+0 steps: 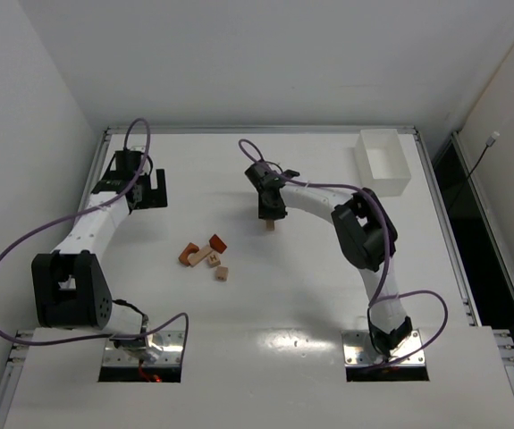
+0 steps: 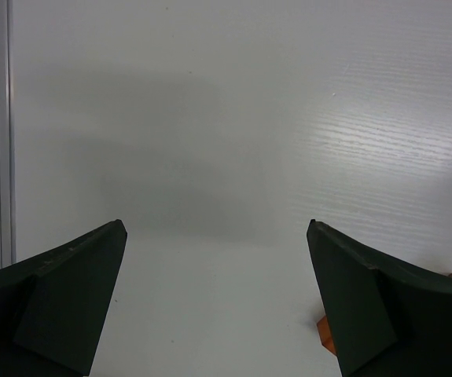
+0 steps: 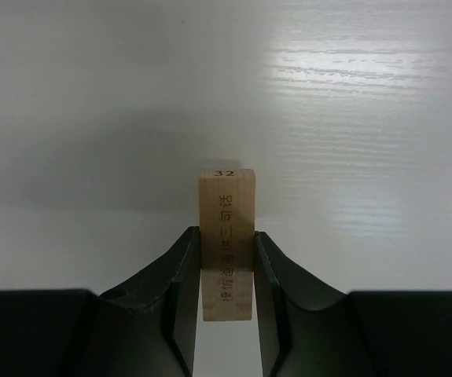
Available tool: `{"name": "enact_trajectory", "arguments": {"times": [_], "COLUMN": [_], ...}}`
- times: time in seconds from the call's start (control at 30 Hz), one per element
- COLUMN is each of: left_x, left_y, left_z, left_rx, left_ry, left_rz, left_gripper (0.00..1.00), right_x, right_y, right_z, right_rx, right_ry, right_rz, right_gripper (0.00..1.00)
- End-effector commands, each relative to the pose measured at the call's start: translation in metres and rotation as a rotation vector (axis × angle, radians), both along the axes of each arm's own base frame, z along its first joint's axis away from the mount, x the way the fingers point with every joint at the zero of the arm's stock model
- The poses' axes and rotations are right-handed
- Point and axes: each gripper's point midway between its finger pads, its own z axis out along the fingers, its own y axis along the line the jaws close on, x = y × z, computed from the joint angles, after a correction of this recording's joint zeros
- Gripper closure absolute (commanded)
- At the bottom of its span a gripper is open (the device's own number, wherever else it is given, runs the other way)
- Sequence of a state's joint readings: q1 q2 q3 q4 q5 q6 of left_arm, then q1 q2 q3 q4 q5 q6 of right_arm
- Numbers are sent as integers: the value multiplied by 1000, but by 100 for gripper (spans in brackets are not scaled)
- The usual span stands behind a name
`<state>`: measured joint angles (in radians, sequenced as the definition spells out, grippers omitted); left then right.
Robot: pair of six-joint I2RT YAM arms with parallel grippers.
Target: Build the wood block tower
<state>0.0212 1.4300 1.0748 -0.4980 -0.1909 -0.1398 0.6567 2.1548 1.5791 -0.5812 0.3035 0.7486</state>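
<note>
The right tool (image 3: 226, 259) clamps a pale plank (image 3: 226, 212) lying flat beyond the loose wood blocks (image 1: 207, 256), likely to stand it as the tower's base, while the left tool (image 2: 215, 228) hangs wide, empty.

Pale matt bare-wood plank (image 3: 226, 228), fine grain. White table (image 3: 351, 118), faintly ribbed texture, soft sheen.
</note>
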Motion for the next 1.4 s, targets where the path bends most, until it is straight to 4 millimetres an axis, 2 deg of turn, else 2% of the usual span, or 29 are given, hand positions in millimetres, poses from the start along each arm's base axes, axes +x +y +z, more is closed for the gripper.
{"name": "enact_trajectory", "arguments": {"times": [0.0, 0.1, 0.3, 0.37, 0.4, 0.43, 0.47, 0.5, 0.6, 0.77, 0.8, 0.87, 0.9, 1.0, 1.03, 1.07, 1.13, 1.17, 1.2, 1.23, 1.3, 1.33, 1.37], "left_x": [7, 7, 7, 7, 7, 9, 10, 10, 10, -2, -11, -21, -31, -57, -68, -76, -82, -81, -86, -84, -90, -91, -96], "left_y": [0, 0, 0, 0, 0, -2, -4, -7, -11, -27, -33, -47, -57, -80, -87, -91, -102, -108, -116, -121, -133, -139, -149], "left_z": [2, 2, -2, -5, -5, -2, -2, -2, 2, 12, 15, 17, 14, 12, 5, 10, 12, 17, 8, 8, -4, -9, -12], "left_rx": [8, 8, 8, 8, 13, 5, -2, -10, -20, -84, -90, -122, -125, -129, -138, -128, -115, -125, -124, -124, -130, -134, -155], "left_ry": [-24, -24, -14, -4, -3, -12, -12, -11, -20, -46, -47, -43, -16, 3, 15, -1, 0, -1, 55, 60, 124, 146, 174], "left_rz": [-1, -1, -1, -2, -8, -16, -22, -41, -75, -136, -164, -212, -241, -342, -367, -399, -438, -460, -499, -513, -554, -582, -617], "left_gripper": [0, 0, 0, 0, 0, 0, 0, 0, 0, 0, 0, 0, 0, 0, 0, 0, 6, 9, 10, 10, 13, 13, 16], "right_x": [16, 19, 28, 30, 30, 30, 31, 33, 29, 12, 6, -2, -7, -24, -24, -21, -24, -20, -23, -21, -25, -27, -29], "right_y": [-8, -11, -11, -5, -2, -2, 3, 3, 11, 12, 12, 10, 10, -7, -22, -35, -58, -80, -95, -113, -131, -137, -150], "right_z": [-2, -6, -12, -9, -9, -9, -4, 3, 17, 63, 88, 113, 146, 167, 189, 197, 199, 209, 201, 201, 200, 199, 201], "right_rx": [-6, -4, -9, 16, 30, 25, 48, 49, 51, 102, 143, 158, 197, 168, 153, 117, 46, -20, -61, -96, -110, -103, -101], "right_ry": [-31, -27, -35, -38, -39, -39, -46, -58, -100, -162, -200, -247, -311, -364, -424, -456, -467, -506, -486, -482, -464, -455, -454], "right_rz": [-17, -13, -5, 13, 18, 28, 47, 59, 106, 181, 210, 278, 313, 375, 391, 379, 390, 372, 352, 330, 309, 305, 278], "right_gripper": [97, 94, 79, 71, 62, 58, 53, 43, 31, 30, 30, 28, 28, 25, 25, 24, 24, 24, 24, 24, 26, 31, 32]}}
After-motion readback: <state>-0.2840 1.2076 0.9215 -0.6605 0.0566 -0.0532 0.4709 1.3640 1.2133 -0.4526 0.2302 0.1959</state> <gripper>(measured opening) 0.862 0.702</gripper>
